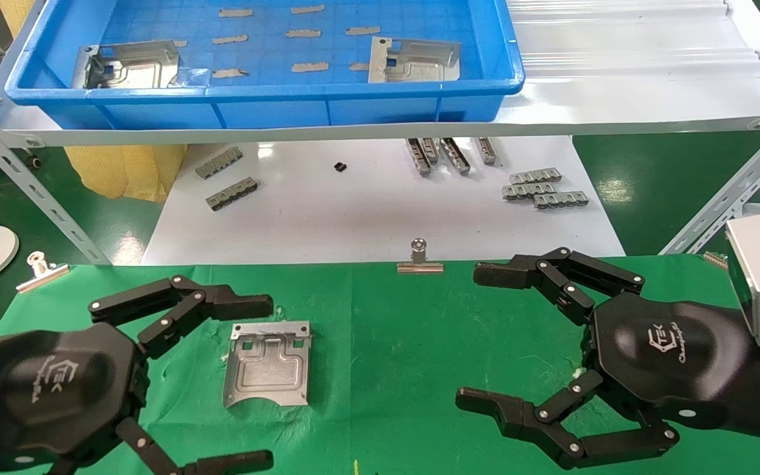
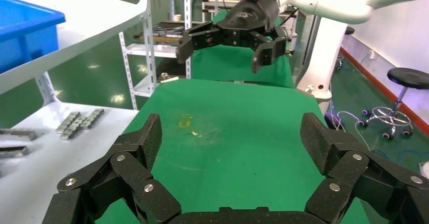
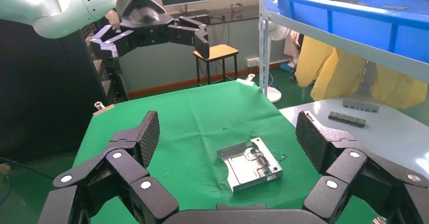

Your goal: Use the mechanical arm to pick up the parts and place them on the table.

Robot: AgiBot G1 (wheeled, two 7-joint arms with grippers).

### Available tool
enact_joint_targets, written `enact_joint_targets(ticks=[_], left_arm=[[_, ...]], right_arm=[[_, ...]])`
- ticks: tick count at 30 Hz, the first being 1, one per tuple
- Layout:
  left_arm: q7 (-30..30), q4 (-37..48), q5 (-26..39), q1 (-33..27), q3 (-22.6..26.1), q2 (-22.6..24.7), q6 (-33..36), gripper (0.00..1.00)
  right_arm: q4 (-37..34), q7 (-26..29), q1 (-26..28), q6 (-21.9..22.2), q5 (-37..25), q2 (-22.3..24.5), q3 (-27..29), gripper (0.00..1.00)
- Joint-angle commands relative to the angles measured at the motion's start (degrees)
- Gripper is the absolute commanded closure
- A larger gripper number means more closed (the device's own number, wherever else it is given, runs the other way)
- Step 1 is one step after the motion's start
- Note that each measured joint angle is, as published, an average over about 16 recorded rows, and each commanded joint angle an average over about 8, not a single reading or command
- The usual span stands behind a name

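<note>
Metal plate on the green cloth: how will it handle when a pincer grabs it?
The metal plate looks like thin stamped sheet with a pressed channel and bent rim, so probably stiff and light. It lies flat on the wrinkled green cloth, so it should slide, not roll. The shiny surface may be slippery. Both the left pincer and right pincer are open, empty.

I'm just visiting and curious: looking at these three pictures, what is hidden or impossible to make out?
- Head view: the left gripper is cut by the bottom edge, its lower finger only partly visible.
- Head view: the blue tray runs off the top edge; its far end is unseen.
- Head view: a tiny black object on the white board is too small to identify.
- Left wrist view: the metal plate on the green table does not appear.
</note>
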Motion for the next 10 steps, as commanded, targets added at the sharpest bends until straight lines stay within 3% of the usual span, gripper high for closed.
enact_joint_targets(ticks=[1,10], left_arm=[[-0.2,-0.8,-0.3,0.4,-0.4,-0.3,-0.1,0.0],[0.1,0.2,0.0,-0.1,0.1,0.0,0.0,0.0]], right_arm=[[0.0,0.0,0.0,0.0,0.0,0.0,0.0,0.0],[0.0,0.0,0.0,0.0,0.0,0.0,0.0,0.0]])
